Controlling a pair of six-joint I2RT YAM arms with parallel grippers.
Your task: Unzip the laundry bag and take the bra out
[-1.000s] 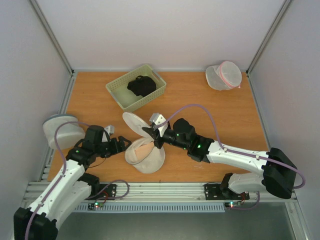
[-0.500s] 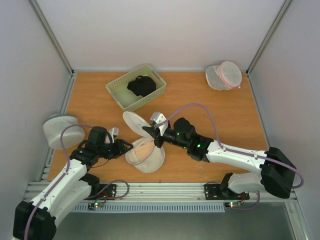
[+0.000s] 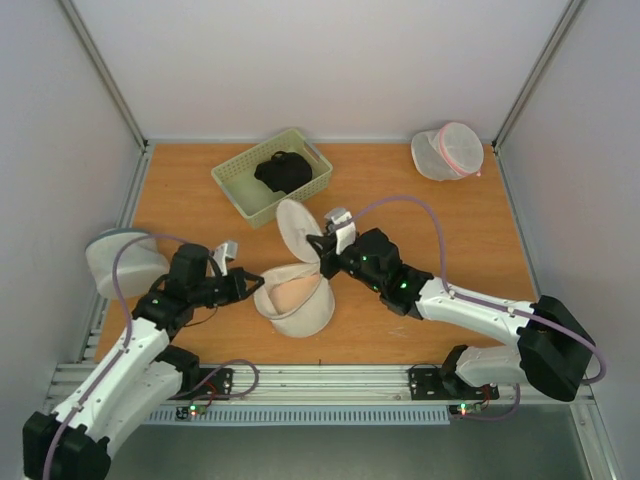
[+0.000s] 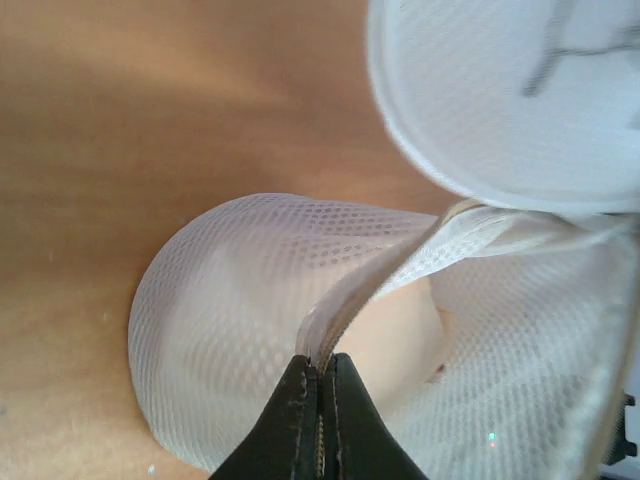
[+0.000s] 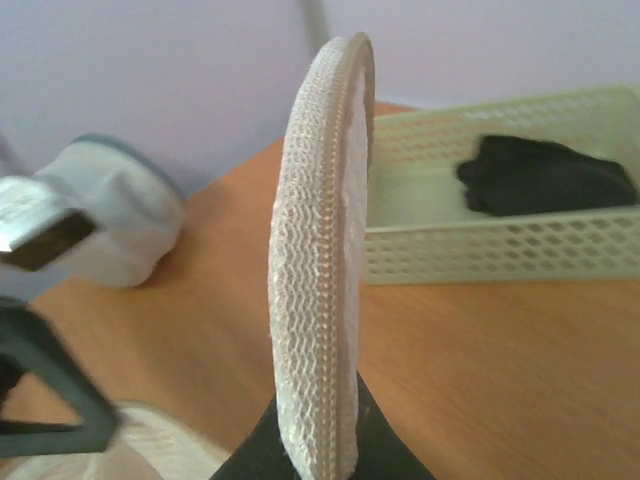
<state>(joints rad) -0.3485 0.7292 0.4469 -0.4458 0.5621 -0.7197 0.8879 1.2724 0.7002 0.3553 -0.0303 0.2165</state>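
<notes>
The round cream-white mesh laundry bag (image 3: 296, 312) lies open near the table's front, and a peach bra (image 3: 290, 296) shows inside it. Its lid flap (image 3: 296, 228) stands upright, with my right gripper (image 3: 321, 249) shut on its lower edge. In the right wrist view the flap's zip edge (image 5: 320, 270) rises straight out of the shut gripper (image 5: 316, 462). My left gripper (image 3: 257, 286) is shut on the bag's left rim. The left wrist view shows the gripper (image 4: 320, 368) pinching the rim seam (image 4: 370, 290), with the bra (image 4: 400, 335) just behind it.
A pale green basket (image 3: 240, 185) holding a black garment (image 3: 283, 170) stands behind the bag. A white mesh bag with a pink zip (image 3: 448, 150) sits at the back right. At the left table edge rests a greyish-white mesh bag (image 3: 120, 262).
My left gripper has closed onto the bag's rim. My right gripper has lifted the lid flap up and back, and the bag's mouth gapes wider over the bra.
</notes>
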